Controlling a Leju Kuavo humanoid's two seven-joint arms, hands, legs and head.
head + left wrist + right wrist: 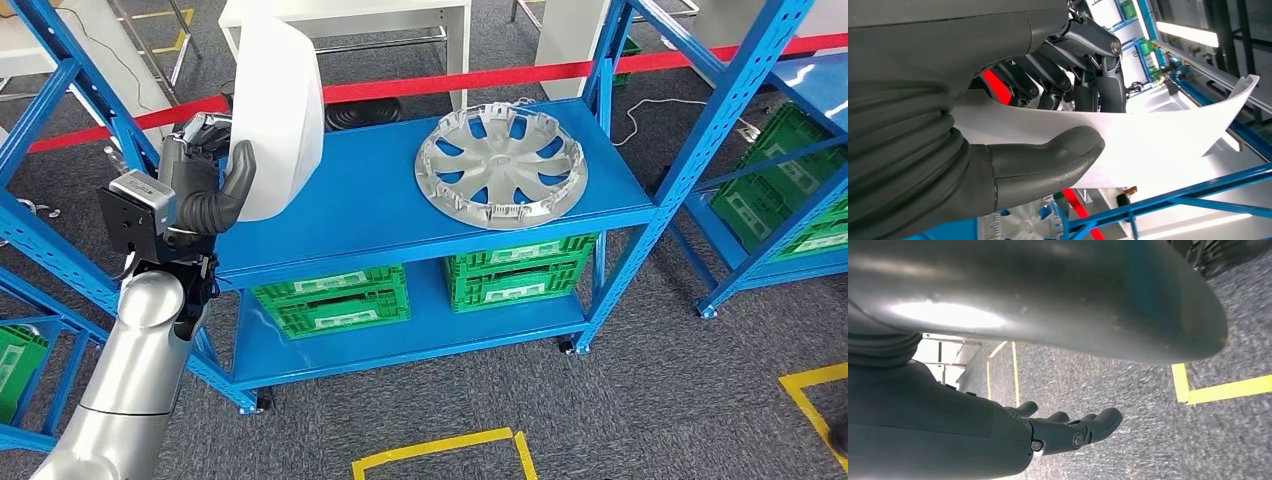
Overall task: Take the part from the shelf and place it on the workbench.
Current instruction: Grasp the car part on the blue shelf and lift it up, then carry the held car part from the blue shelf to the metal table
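My left hand (205, 185) grips the white part (278, 110) upright above the blue shelf's (370, 215) left end (silver hubcap (501, 165) lies right), right hand (1068, 430) hanging empty, fingers loosely extended.

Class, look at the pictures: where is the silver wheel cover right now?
In the head view, the silver wheel cover lies flat on the right half of the blue shelf's top level, above green crates.

You see a silver hubcap (501, 166) lying flat, green crates (333, 299) underneath it, red tape (470, 82) behind and yellow floor tape (445, 451) in front.
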